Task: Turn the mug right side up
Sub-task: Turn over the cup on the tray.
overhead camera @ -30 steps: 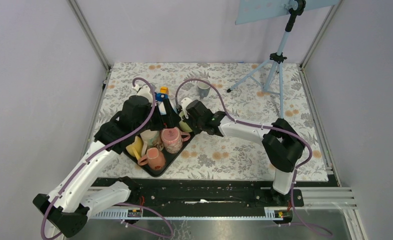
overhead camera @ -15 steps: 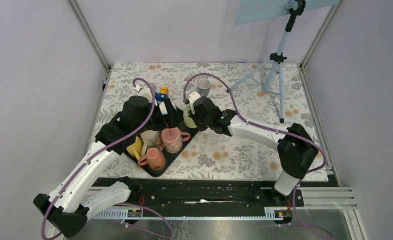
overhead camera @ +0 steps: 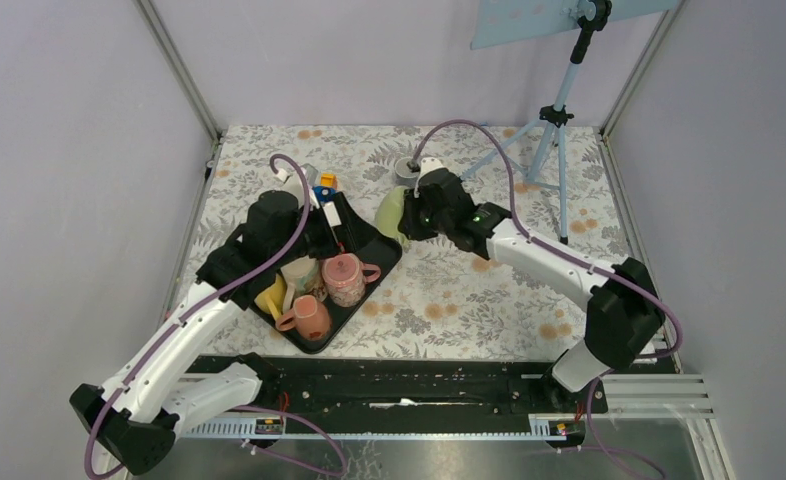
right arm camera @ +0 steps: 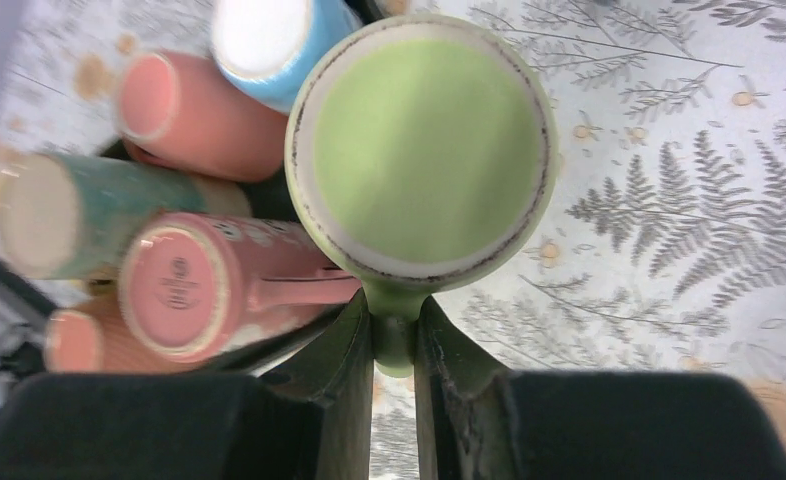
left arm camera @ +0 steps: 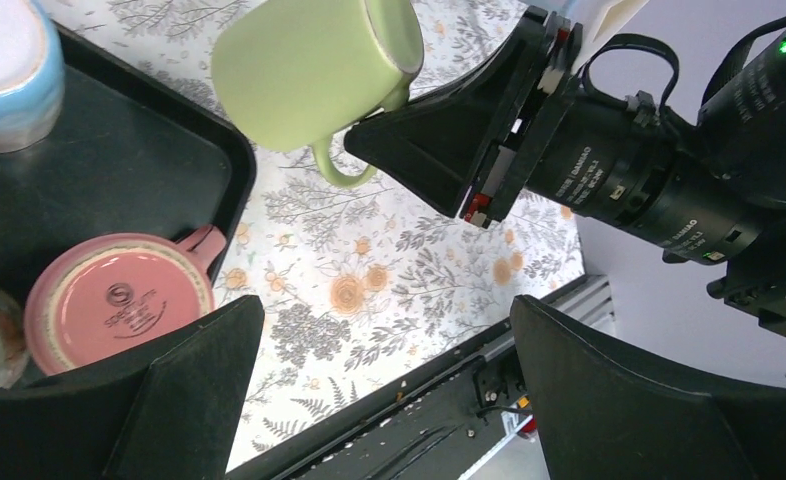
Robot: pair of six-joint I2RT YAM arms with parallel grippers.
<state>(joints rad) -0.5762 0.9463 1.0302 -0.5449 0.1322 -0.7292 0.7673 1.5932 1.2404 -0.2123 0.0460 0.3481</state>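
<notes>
We log a table under a floral cloth. Directly on it:
- black tray, left of centre
- grey cup towards the far edge
- tripod standing far right
- small blue-and-orange item just beside the tray's far corner

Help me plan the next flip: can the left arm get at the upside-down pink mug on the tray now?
Probably yes. The left gripper hangs open over the tray, the pink mug sits by its finger with nothing on top, and the right gripper holds the green mug aside.

The mug is green, the tray black, the cloth floral (orange, grey).
</notes>
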